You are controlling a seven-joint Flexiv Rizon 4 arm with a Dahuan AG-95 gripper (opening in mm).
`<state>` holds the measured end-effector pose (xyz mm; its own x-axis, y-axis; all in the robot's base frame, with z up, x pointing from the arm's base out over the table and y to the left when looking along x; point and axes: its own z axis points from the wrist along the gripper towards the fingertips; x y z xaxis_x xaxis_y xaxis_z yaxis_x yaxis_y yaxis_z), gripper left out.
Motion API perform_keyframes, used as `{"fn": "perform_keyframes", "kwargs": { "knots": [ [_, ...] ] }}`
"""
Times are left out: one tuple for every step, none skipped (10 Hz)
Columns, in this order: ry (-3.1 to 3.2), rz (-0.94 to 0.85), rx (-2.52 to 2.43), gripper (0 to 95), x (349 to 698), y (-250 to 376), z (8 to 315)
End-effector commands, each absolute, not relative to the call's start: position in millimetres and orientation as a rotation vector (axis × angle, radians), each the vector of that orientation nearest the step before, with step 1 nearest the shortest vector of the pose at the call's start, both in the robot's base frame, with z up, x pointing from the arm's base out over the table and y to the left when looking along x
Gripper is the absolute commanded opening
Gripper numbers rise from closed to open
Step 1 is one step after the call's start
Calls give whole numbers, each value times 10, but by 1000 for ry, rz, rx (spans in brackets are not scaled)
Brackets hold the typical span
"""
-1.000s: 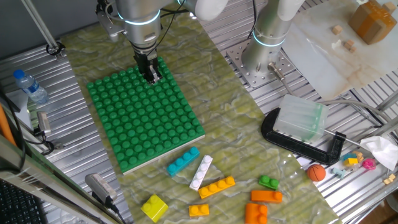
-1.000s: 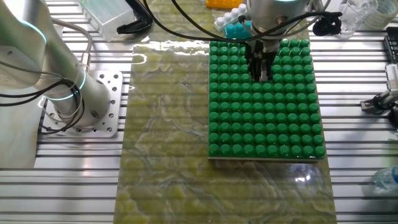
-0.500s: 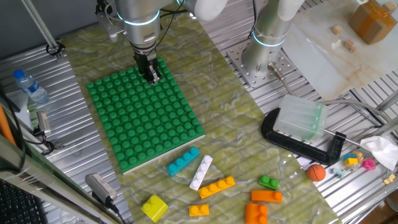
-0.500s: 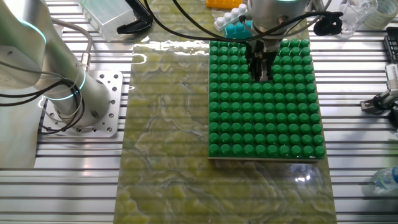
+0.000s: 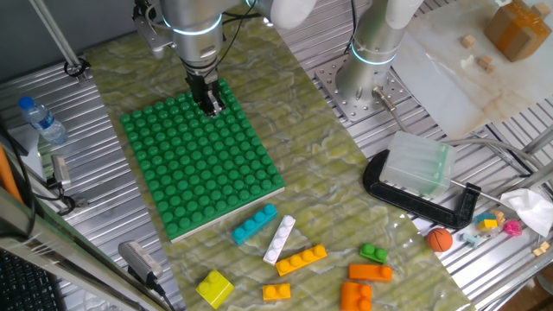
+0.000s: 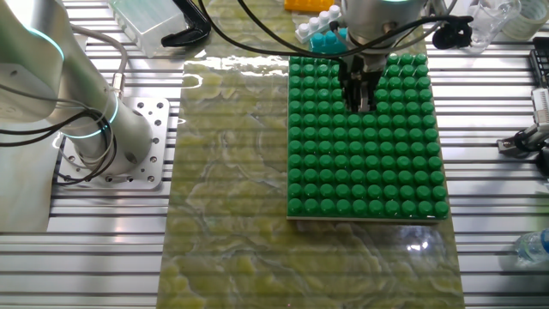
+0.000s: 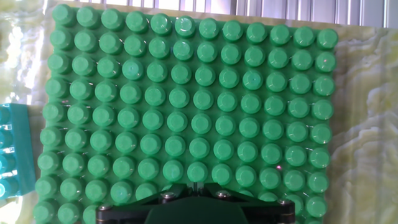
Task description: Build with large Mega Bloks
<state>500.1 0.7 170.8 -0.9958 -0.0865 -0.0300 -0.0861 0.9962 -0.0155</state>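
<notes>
Hovering well above the green baseplate (image 5: 199, 164), the hand (image 5: 210, 105) appears pressed together and empty, though its fingertips are poorly resolved. Loose Mega Bloks (image 5: 294, 259) lie close together on the surface. Risk: descending too far strikes studs.

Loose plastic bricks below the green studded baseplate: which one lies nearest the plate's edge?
The teal plastic brick; it lies almost against the green studded baseplate, while the white, yellow, orange and green bricks sit farther out.

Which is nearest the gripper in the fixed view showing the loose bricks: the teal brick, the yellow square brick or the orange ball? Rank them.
From the gripper:
1. teal brick, just past the green baseplate's edge.
2. yellow square brick, at the mat's near edge.
3. orange ball, far right, off the mat.
</notes>
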Motion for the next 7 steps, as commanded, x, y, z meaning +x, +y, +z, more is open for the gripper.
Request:
{"fn": "perform_keyframes", "kwargs": {
  "knots": [
    [3108,-24,-135,0,5003,10,1708],
    [3106,-25,-133,0,5002,10,1710],
    [3106,-23,-121,0,5002,11,1709],
    [3106,-17,-105,0,5002,13,1710],
    [3106,1,-86,0,4999,16,1717],
    [3107,0,-84,0,5000,17,1716],
    [3116,-3,-69,0,5000,18,1716]
  ]
}}
